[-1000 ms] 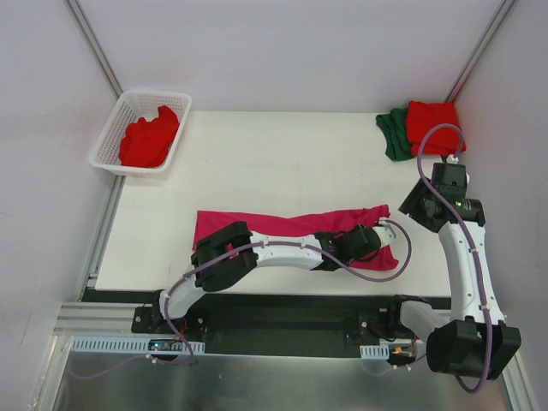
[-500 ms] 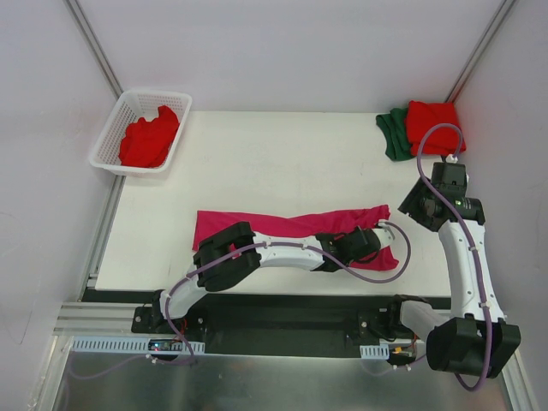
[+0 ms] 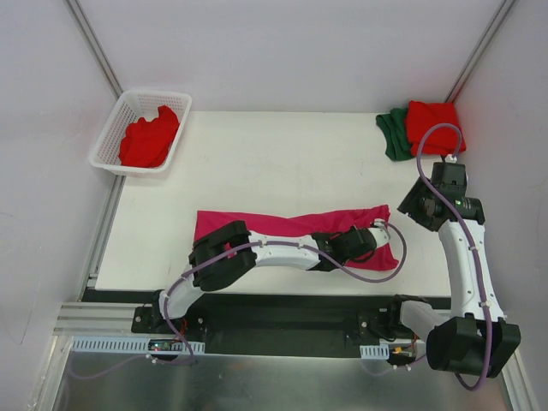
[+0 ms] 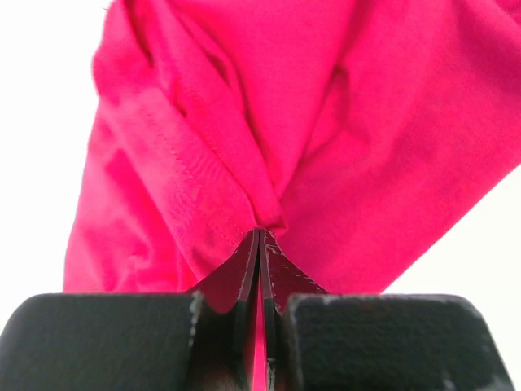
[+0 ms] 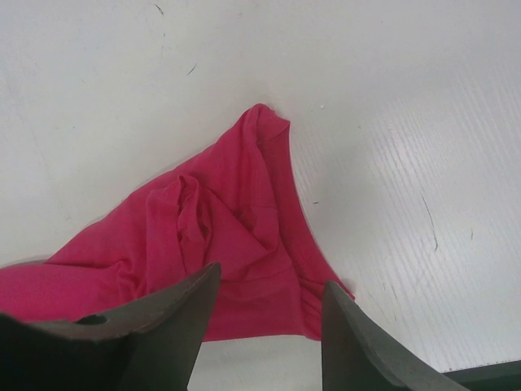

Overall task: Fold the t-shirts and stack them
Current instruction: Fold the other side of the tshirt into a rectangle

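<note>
The magenta-pink t-shirt [image 3: 282, 225] lies as a long crumpled strip across the near half of the table. My left gripper [image 3: 370, 236] is stretched over its right end and is shut on a pinched fold of the pink cloth [image 4: 366, 122], which bunches at the closed jaw tips [image 4: 260, 236]. To the right of that end hovers my right gripper [image 3: 409, 205], open and holding nothing. Its fingers [image 5: 175, 318] frame the shirt's rumpled corner [image 5: 228, 236] below. A folded red t-shirt [image 3: 431, 125] rests on a dark green one [image 3: 394, 135] at the back right corner.
A white lattice basket [image 3: 111, 137] at the back left holds another crumpled red t-shirt [image 3: 150, 137]. Bare white table [image 3: 282, 163] lies between the basket and the folded pile. The table's right edge runs close beside the right arm.
My left gripper has shut on the pink cloth. The right arm has barely moved.
</note>
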`<state>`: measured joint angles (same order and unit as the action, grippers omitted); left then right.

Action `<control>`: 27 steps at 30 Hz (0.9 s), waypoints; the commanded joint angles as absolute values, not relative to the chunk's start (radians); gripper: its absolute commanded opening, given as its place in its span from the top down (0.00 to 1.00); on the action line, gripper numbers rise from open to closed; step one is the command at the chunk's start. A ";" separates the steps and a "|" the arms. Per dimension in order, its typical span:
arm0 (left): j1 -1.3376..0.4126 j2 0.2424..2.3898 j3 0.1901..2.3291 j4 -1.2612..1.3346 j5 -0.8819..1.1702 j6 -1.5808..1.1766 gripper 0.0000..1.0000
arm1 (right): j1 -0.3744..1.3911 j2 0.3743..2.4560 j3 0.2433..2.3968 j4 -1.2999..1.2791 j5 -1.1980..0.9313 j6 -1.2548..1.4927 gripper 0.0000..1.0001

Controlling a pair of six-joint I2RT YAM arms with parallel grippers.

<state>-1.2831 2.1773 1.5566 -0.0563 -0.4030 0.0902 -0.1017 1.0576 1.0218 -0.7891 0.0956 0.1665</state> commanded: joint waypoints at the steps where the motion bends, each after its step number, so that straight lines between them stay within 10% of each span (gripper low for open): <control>1: -1.259 2.059 1.537 -0.041 -0.419 0.095 1.00 | -0.109 1.060 1.034 -0.759 0.081 0.153 0.44; 27: -1.192 1.996 1.488 -0.041 -0.391 0.075 1.00 | -0.109 1.074 1.020 -0.749 0.064 0.153 0.44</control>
<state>-1.2083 2.0476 1.5105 -0.0555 -0.3939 0.0887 -0.1017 1.0702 1.0206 -0.7719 0.0769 0.1665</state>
